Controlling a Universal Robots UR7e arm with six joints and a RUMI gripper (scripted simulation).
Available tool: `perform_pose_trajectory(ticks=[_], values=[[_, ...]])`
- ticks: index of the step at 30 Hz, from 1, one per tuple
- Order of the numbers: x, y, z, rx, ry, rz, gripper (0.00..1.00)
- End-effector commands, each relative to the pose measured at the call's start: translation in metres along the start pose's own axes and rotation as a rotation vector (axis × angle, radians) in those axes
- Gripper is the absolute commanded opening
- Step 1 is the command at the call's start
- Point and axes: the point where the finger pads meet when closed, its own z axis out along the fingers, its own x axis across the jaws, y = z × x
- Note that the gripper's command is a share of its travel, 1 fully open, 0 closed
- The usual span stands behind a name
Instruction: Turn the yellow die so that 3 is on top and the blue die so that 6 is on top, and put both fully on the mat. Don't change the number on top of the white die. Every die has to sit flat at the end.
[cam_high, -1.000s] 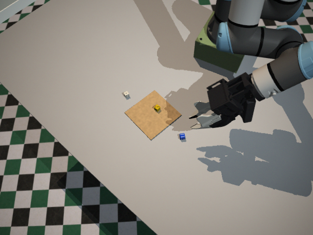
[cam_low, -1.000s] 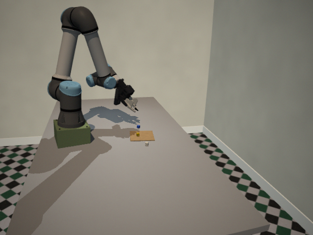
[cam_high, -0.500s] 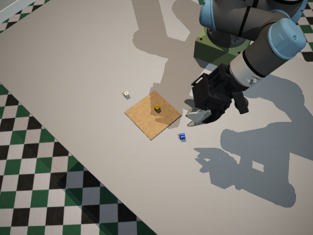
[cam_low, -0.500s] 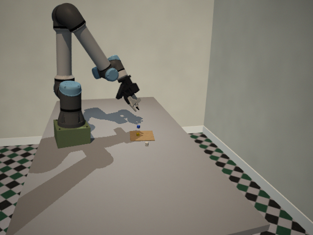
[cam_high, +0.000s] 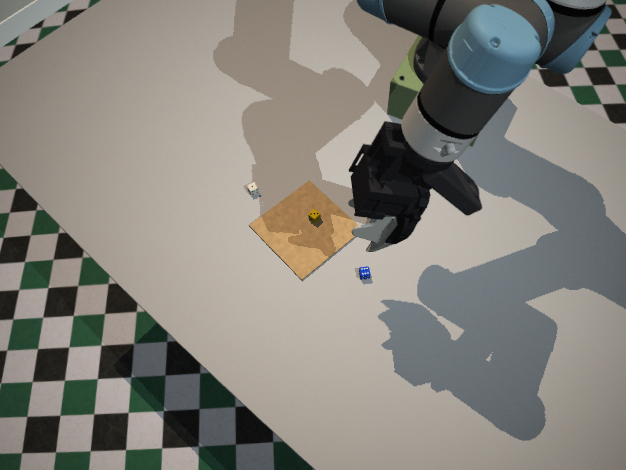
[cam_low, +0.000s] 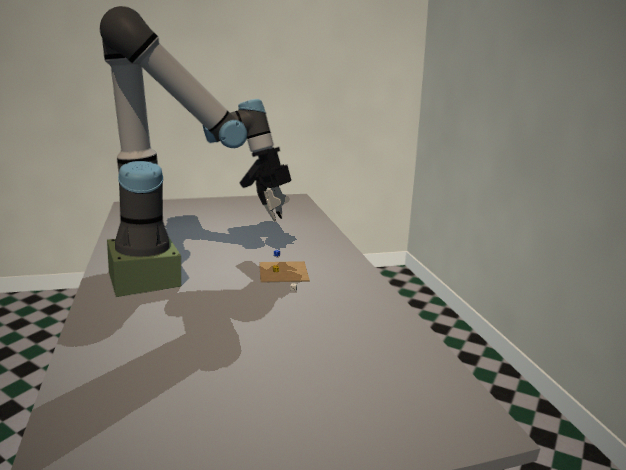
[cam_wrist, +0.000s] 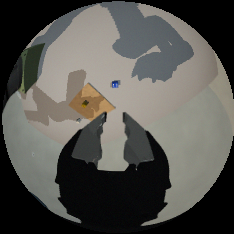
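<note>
Your end effector (cam_high: 363, 241) (cam_low: 277, 218) (cam_wrist: 114, 112) is hovering slightly open, gripping nothing; you're likely approaching the blue die (cam_high: 364, 272) (cam_low: 276, 253) (cam_wrist: 115, 84) below it, next needing lowering, grasping, then mat placement with 6 up.

Tool (cam_high: 363, 241) (cam_low: 277, 217) (cam_wrist: 114, 112) now more upright
</note>
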Motion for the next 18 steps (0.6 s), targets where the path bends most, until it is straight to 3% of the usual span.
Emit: perform_pose_trajectory(ticks=[1,11,18], values=[[0.0018,0.0046,-0.0003,0.173,-0.007,-0.014,0.18],[0.0019,0.0122,-0.0019,0.297,-0.010,-0.013,0.18],[0.0019,0.0138,-0.0026,0.320,-0.009,-0.012,0.18]])
